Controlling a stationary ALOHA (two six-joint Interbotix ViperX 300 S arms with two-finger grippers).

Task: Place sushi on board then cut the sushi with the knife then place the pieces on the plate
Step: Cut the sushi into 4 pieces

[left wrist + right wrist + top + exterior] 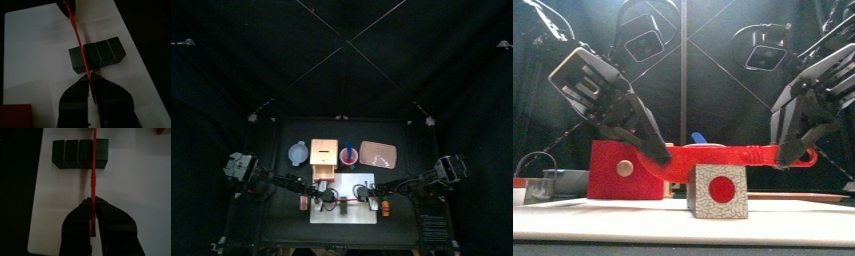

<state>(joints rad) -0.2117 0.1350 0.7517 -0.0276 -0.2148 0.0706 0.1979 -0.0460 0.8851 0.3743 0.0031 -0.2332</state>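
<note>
From above, finds white cutting board (358,180) at black desk's (291,130) front edge; from front, meets sushi roll (718,192) on it end-on, lengthwise front-to-back, red knife (734,153) level crosswise above; at wrists, shows left gripper (89,76) and right gripper (93,199) each clamped on red knife.

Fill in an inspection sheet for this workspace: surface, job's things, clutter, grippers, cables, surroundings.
Surface: small black table, white cutting board at its front.
Job's things: dark green toy sushi roll on the board; red toy knife across it; flat pink tray behind.
Clutter: pale wooden box, blue-grey bowl, red cup holding blue toy knife.
Grippers: left gripper and right gripper, fingers shut on the red knife's ends.
Cables: black, looping along the arms.
Surroundings: black curtains.
</note>
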